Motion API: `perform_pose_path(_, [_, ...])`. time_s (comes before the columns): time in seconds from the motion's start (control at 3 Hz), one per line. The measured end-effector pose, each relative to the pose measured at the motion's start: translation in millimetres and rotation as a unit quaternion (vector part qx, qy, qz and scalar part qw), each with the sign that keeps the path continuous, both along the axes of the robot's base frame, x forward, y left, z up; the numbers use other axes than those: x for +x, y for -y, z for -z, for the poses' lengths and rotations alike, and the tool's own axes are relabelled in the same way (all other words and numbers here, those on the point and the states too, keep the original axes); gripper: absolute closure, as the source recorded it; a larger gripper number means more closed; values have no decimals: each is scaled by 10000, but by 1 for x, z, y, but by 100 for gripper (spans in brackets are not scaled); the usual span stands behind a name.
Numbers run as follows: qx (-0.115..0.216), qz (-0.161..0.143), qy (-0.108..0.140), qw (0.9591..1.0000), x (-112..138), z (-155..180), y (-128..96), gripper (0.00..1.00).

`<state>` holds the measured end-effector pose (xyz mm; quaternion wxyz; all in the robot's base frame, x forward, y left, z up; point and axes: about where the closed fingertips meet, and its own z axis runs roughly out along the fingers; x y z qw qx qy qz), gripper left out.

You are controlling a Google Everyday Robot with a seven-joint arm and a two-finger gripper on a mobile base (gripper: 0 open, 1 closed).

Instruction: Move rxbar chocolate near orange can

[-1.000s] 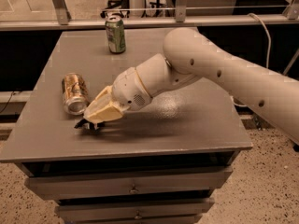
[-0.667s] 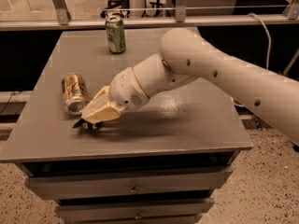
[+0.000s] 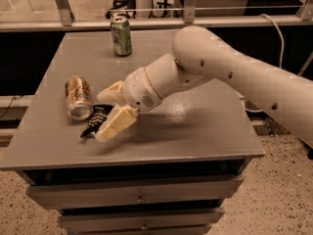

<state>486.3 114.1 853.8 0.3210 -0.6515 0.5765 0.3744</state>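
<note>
The can (image 3: 78, 97) lies on its side on the table (image 3: 195, 131). Its silver end faces the front edge.

The bar (image 3: 94, 123) lies flat on the table just beside the can, on the can's right, down by that silver end. I cannot tell if the bar and the can touch. The bar is black, and one end sticks out toward the front.

The gripper (image 3: 101, 116) is low over the table, right next to the can. Its jaws are wide apart. One finger (image 3: 110, 91) is up beside the can. The other finger (image 3: 116, 123) is nearer the front, farther from the can. The bar sits in the gap between them, and the jaws do not squeeze it.

A second ago the two fingers were close together around the bar and looked like one lump. Now they have spread and there is a gap. The bar is in about the same spot beside the can as before. The can has not moved.

The arm (image 3: 234, 77) comes in from the right, far from the can. A green can (image 3: 121, 35) stands upright well behind the can, at the back of the table, same as before.
</note>
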Motion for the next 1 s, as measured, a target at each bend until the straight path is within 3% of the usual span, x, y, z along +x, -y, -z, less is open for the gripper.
perform_pose_path(0.33, [-205,440,312,9983,34,-13,45,0])
perform_pose_path(0.67, [-300,850,637,9939,67,-31,91,0])
perform_pose_path(1.0, [-284,908,698,9930,72,-38,95,0])
